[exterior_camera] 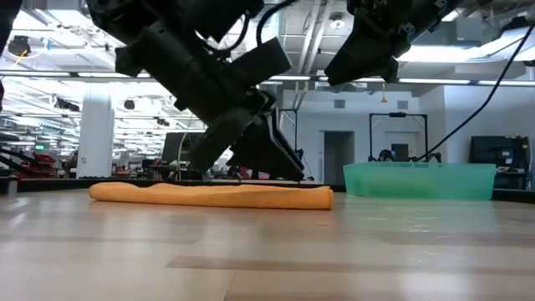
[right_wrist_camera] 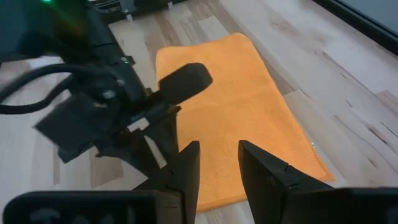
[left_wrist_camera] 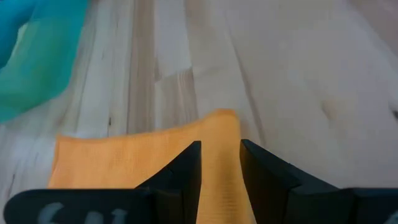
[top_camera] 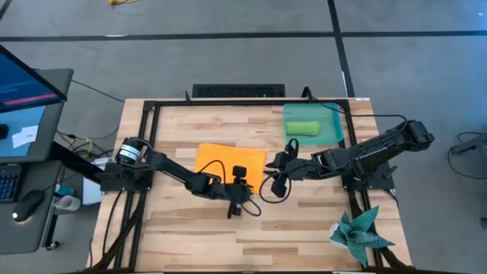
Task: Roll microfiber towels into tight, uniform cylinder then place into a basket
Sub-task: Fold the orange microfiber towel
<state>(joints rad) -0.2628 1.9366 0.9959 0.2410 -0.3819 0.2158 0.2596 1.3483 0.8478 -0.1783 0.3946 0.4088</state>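
Note:
The orange towel lies flat on the table's middle; it also shows in the low view. The lime green towel lies rolled inside the teal basket at the far right. My left gripper is low at the orange towel's near edge, pointing toward the table's right edge. It is a little open, one finger over the cloth and one over the wood. My right gripper hangs above the towel's right end, a little open and empty, raised in the low view. My left gripper stands astride the orange towel's near edge, close to its near right corner, with the fingers lying along that edge. Whether the fingertips touch the cloth I cannot tell. The towel lies flat on the table.
A dark teal spiky potted plant stands at the near right corner. Bare wood stretches along the table's near side. The basket stands at the far right. A monitor and desk stand beyond the table's left edge.

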